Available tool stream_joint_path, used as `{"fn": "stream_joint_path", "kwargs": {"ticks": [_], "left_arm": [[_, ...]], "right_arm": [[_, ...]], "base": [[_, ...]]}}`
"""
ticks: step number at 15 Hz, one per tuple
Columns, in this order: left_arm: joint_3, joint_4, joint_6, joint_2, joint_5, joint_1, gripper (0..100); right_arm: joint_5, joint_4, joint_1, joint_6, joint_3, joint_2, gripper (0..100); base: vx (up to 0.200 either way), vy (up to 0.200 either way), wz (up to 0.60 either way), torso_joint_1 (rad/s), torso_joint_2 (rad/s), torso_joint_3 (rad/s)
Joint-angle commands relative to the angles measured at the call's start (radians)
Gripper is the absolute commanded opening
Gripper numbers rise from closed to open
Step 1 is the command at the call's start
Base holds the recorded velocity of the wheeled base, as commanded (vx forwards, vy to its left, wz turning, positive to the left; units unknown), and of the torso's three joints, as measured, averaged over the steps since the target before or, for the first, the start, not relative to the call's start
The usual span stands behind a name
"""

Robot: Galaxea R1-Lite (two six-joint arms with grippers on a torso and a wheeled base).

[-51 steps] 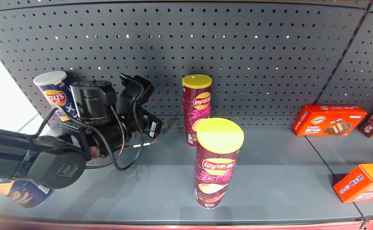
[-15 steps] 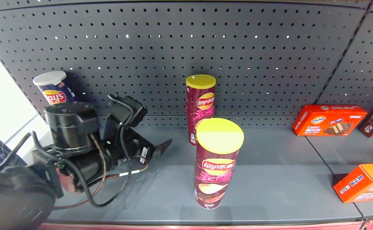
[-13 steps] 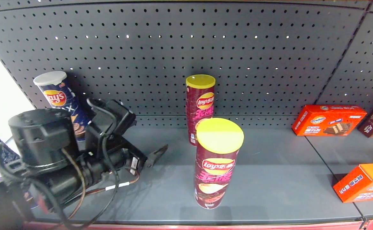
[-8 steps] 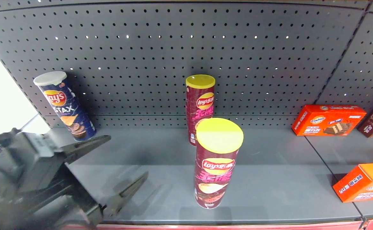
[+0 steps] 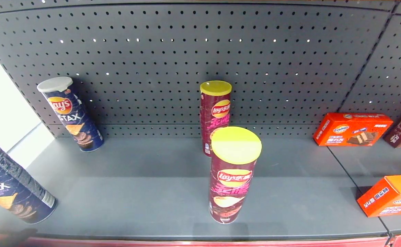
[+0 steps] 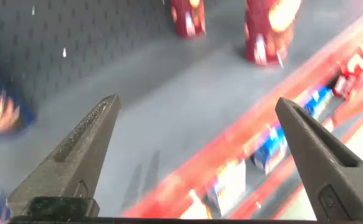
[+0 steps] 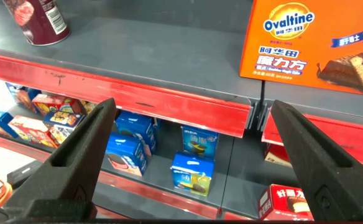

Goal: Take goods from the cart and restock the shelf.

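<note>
- Grey metal shelf (image 5: 152,192) holds the stock. The front maroon can (image 5: 233,175), yellow-lidded and standing near the shelf's front edge, serves as the landmark.
- Directly behind that can, close to the pegboard, stands the rear maroon can (image 5: 215,113).
- Well to the landmark's left stand two more cans: the rear navy can (image 5: 70,115) by the pegboard and the front navy can (image 5: 11,185) at the shelf's front corner.
- To the landmark's right lie the rear orange box (image 5: 353,128) and the front orange box (image 5: 391,195).
- Left gripper (image 6: 197,155): jaws spread wide with nothing between them, out in front of the shelf and to the landmark's left.
- Right gripper (image 7: 194,162): also spread and empty, in front of the shelf's red edge and lower than it, to the landmark's right.
- Judgement: four cans are set on the shelf and both grippers are free, so no placement is in hand.
- The stretch of shelf between the landmark and the navy cans could take more, so a trip to the cart seems due. How much stock remains there cannot be judged.
</note>
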Motion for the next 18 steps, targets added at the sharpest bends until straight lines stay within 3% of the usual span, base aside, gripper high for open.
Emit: {"fn": "stream_joint_path", "kwargs": {"ticks": [1,2,4,8,11,12,13,16,18], "left_arm": [[0.010,0.225,-0.037,-0.310,-0.032,0.119,100],[0.036,0.224,-0.038,-0.310,-0.062,0.158,100],[0.050,0.259,-0.037,-0.310,-0.133,0.312,100],[0.050,0.328,-0.055,-0.352,-0.134,0.570,100],[0.050,0.331,-0.073,-0.359,-0.136,0.639,100],[0.050,0.330,-0.089,-0.402,-0.133,0.727,100],[0.050,0.331,-0.104,-0.434,-0.139,0.687,100],[0.050,0.331,-0.110,-0.457,-0.134,0.687,100],[0.050,0.331,-0.135,-0.457,-0.134,0.688,100]], "right_arm": [[0.000,0.000,0.000,0.000,0.000,0.001,100],[0.000,0.000,0.000,0.000,0.000,0.001,100],[0.000,0.000,0.000,0.000,0.000,0.001,100],[0.000,0.000,0.000,0.000,0.000,0.001,100],[0.000,0.000,0.000,0.000,0.000,0.001,100],[0.000,0.000,0.000,0.000,0.000,0.001,100],[0.000,0.000,0.000,0.000,0.000,0.001,100],[0.000,0.000,0.000,0.000,0.000,0.001,100],[0.000,0.000,0.000,0.000,0.000,0.001,100]], "base": [[0.000,0.000,0.00,0.000,0.00,0.000],[0.000,0.000,0.00,0.000,0.00,0.000],[0.000,0.000,0.00,0.000,0.00,0.000],[0.000,0.000,0.00,0.000,0.00,0.000],[0.000,0.000,0.00,0.000,0.00,0.000],[0.000,0.000,0.00,0.000,0.00,0.000],[0.000,0.000,0.00,0.000,0.00,0.000],[0.000,0.000,0.00,0.000,0.00,0.000],[0.000,0.000,0.00,0.000,0.00,0.000]]}}
